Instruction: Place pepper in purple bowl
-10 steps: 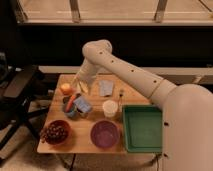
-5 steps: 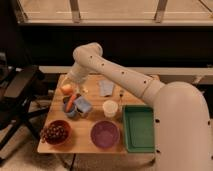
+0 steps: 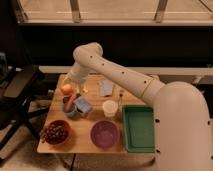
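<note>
On the desk's [image 3: 80,144] left side the pepper [image 3: 71,102], a slim orange-red taper, lies slanted just beside a round orange fruit [image 3: 66,89], not yet lifted. The tool [image 3: 79,86] hangs just above it; it is partly spread. The reach appears in hand. Next comes a grasp, then a carry right to the purple bowl [image 3: 105,134] near the front edge.

Dim, warm-toned interior. The brightest zone is a pale strip [image 3: 115,10] along the top edge; beneath it lies a dark wall [image 3: 150,45]. Soft overhead light falls evenly on the worktop [image 3: 80,141] and on the white arm [image 3: 120,75]. The end effector [image 3: 78,86] hangs over the worktop's far left corner, with shadow beneath.
</note>
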Available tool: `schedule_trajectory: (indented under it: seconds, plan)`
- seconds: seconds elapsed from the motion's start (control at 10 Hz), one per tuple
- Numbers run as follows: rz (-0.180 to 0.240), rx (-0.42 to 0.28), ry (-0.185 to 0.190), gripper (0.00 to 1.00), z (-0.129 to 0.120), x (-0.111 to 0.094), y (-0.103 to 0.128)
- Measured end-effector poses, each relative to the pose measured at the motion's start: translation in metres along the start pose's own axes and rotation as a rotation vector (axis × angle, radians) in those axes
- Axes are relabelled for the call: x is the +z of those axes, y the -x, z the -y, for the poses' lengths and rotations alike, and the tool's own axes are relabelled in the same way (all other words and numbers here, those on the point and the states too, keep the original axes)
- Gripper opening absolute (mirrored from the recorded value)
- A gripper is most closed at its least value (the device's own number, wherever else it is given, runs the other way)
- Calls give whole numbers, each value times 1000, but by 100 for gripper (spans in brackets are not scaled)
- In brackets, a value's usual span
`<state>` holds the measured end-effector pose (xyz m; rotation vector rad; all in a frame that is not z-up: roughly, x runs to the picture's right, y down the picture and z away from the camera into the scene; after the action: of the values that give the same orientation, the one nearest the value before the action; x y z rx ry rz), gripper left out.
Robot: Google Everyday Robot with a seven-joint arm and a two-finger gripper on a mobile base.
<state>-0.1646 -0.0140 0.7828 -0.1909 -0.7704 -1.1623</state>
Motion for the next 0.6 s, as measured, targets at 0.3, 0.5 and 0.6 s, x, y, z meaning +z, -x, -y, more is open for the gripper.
schedule_trajectory:
  seconds: [0.3,0.5,0.6]
  plan:
    - [-8,-32,18,66,6,32,-1]
    - [-7,-39,32,66,7,41,-4]
    - [-3,-42,38,66,7,47,-4]
